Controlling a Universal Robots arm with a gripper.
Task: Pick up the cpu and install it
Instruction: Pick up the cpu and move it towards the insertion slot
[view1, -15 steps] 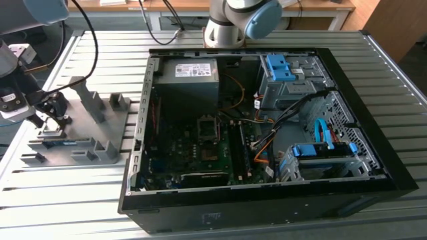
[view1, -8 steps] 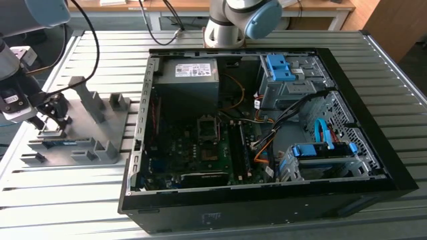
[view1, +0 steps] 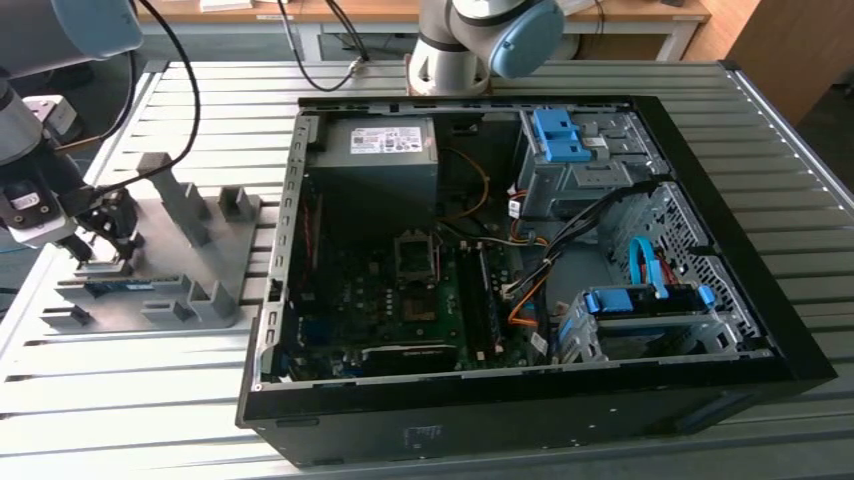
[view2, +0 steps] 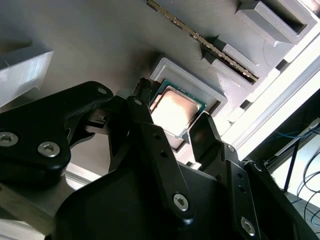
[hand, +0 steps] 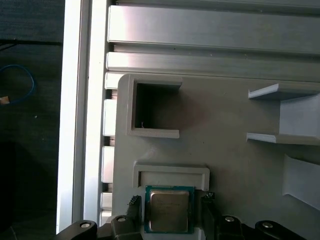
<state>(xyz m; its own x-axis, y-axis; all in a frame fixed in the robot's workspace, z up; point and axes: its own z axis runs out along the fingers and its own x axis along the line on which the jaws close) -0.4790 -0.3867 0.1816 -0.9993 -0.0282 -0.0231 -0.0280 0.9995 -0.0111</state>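
- Far on the exterior view's left, your gripper (view1: 104, 250) hangs low over the grey fixture (view1: 200, 255), well apart from the case (view1: 534, 425).
- In both wrist views the cpu (hand: 168, 216) lies flat in its nest (hand: 172, 174) on that fixture. The 2 fingers (hand: 134, 211) are spread, 1 on each side of it, with a sliver of gap showing, so nothing is gripped.
- Risk 1, as I judge it, is an uneven close. If 1 finger meets the edge first, it could shove the chip against the nest wall and tilt it.
- Risk 2 is a weak pinch on those thin edges, and then the cpu slips on the lift.
- Moving right, the socket (view1: 416, 258) sits mid-board inside the case. A chip carried skewed would seat badly there and could damage the contacts.
- Further right, loose cables (view1: 534, 275) lie near that socket. Watch them, as they could snag an arm coming in low.
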